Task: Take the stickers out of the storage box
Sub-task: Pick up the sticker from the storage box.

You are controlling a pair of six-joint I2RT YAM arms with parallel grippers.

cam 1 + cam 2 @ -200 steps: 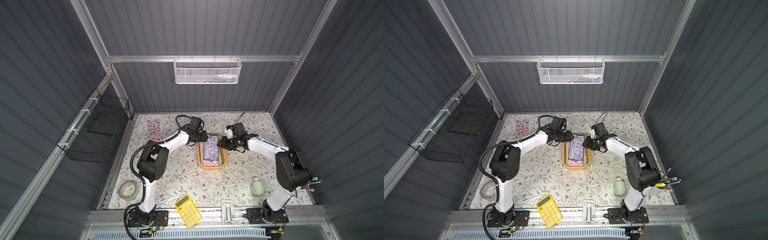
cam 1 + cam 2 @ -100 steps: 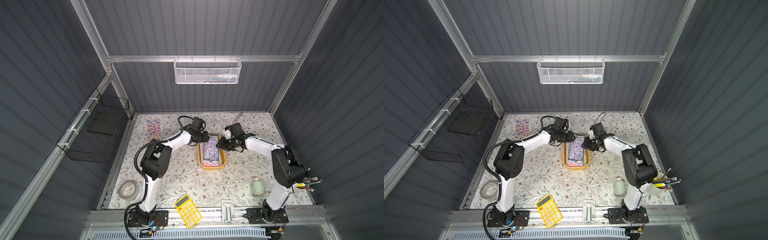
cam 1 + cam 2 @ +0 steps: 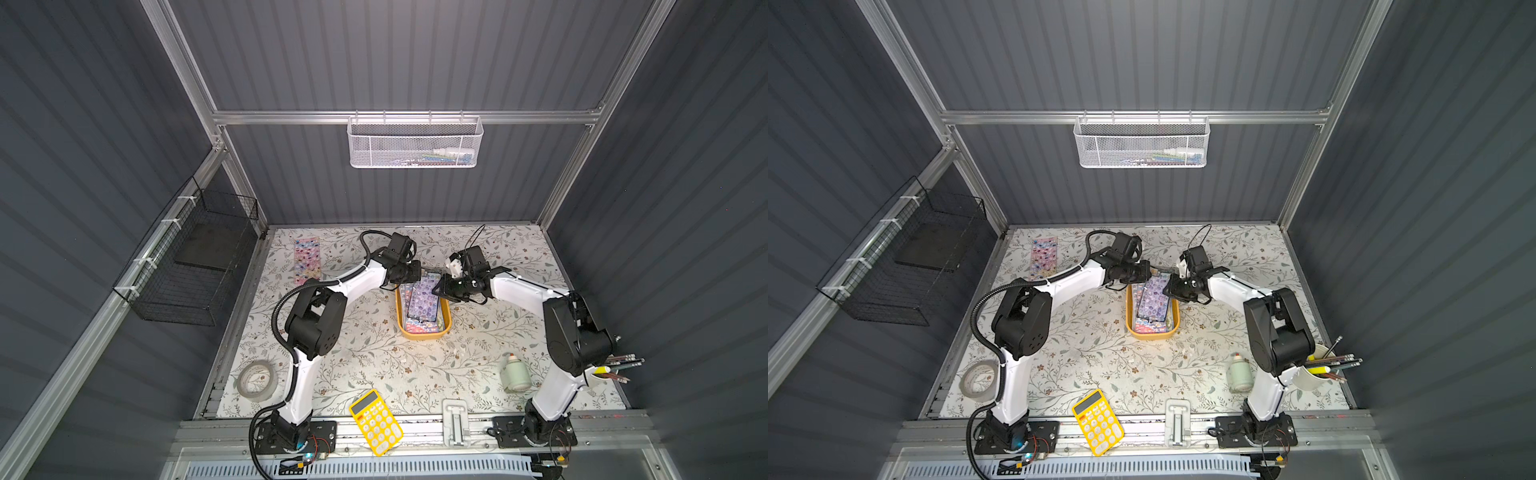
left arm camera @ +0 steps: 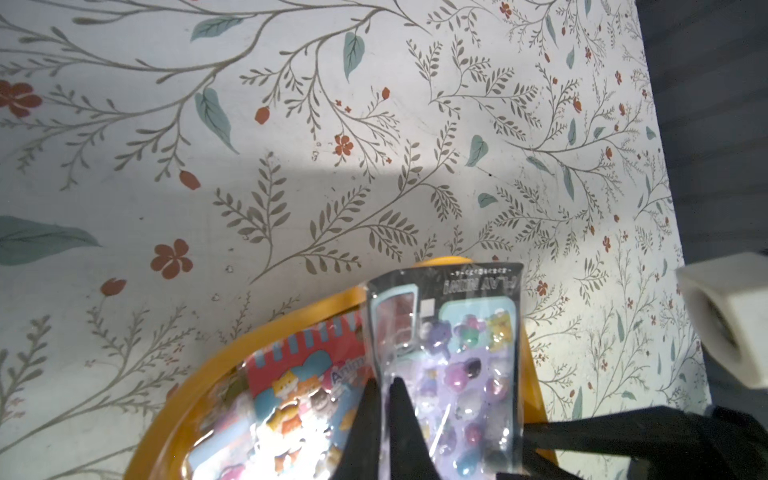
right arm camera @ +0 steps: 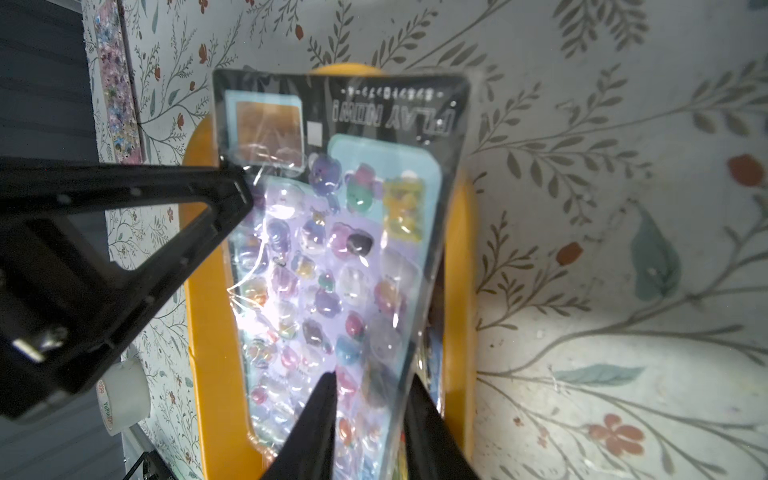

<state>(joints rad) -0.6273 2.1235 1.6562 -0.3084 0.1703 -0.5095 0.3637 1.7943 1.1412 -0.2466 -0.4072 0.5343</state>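
The mustard-yellow storage box [image 3: 444, 328] sits mid-table with several stickers sheets in it. The top purple sheet [image 3: 424, 296] [image 5: 332, 257] is tilted up, its far end over the box's rim. My left gripper [image 4: 384, 380] [image 3: 419, 273] is shut, pinching that sheet's left edge, above a red-and-blue sheet [image 4: 299, 374] lying in the box. At the sheet's other long edge, my right gripper [image 5: 372, 376] [image 3: 438, 289] has its fingers apart: one finger lies on the sheet and the other just outside its edge. Another sheet [image 3: 307, 258] lies flat on the table at the far left.
A yellow calculator [image 3: 376, 422] and a tape roll [image 3: 257, 380] lie near the front. A small bottle [image 3: 514, 372] and a pencil cup [image 3: 1312, 370] stand front right. A white mesh basket [image 3: 415, 143] hangs on the back wall, a black wire basket [image 3: 187, 266] on the left wall.
My left gripper has closed onto the purple sheet's edge. Both arms have shifted only slightly at the box's far end.
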